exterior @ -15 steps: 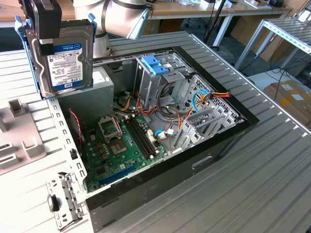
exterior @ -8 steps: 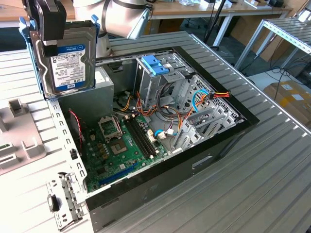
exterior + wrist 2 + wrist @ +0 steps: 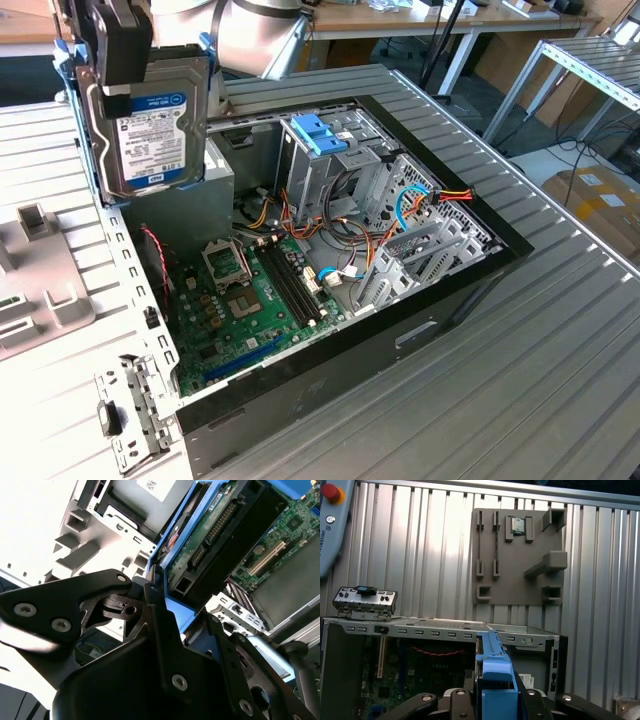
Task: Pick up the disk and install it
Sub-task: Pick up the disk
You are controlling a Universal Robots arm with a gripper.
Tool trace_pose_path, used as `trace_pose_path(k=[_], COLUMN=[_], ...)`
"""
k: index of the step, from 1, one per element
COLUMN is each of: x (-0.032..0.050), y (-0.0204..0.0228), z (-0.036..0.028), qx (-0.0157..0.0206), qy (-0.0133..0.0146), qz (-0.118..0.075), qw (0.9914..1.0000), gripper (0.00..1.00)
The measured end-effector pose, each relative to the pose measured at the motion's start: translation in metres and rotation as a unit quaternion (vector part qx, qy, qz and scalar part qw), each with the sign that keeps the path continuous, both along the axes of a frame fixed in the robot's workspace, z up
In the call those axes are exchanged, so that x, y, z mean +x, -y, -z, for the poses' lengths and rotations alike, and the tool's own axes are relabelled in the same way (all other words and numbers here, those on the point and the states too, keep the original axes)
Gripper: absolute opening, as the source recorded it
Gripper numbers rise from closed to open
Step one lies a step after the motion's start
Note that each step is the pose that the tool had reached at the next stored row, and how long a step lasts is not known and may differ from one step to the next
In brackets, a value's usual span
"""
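Firmly clamped, the gripper (image 3: 118, 62) has its black fingers closed on the disk (image 3: 150, 128) and holds it upright in the air, at the far upper part of the exterior view's left. The disk is a flat rectangular slab of silver metal. Its broad face is turned toward the exterior camera and carries a white label with a blue patch near its lower edge. Blue plastic trim runs along its sides.

In the second wrist view the disk (image 3: 220, 535) shows from its underside and end: a green circuit board, a row of connector pins and a dark body framed in blue, pinched between the gripper's fingers (image 3: 161, 630). In the first wrist view it stands edge-on as a narrow blue-trimmed strip (image 3: 492, 672).

Below the disk lies the open computer case (image 3: 430, 320), resting on its side on the ribbed metal table (image 3: 560, 380). Inside are the green motherboard (image 3: 235, 310), a grey power-supply box (image 3: 218, 182) just behind the disk, a metal drive cage (image 3: 400, 190) with a light-blue latch piece (image 3: 320, 132) on top, and bundles of coloured cables (image 3: 430, 200). A grey fixture plate (image 3: 520, 555) lies on the table to the left of the case.
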State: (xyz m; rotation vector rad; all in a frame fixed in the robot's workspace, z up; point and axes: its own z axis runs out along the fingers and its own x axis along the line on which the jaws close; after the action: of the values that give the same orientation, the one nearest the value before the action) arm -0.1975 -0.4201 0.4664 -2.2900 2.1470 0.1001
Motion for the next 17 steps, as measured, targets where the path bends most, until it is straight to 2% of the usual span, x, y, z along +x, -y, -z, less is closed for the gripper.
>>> trace_pose_path(k=[17], x=[0.0168], y=[0.0052], z=[0.0003], qx=[0.0], qy=[-0.0001], qz=[0.0], qw=[1.0], gripper=[0.37])
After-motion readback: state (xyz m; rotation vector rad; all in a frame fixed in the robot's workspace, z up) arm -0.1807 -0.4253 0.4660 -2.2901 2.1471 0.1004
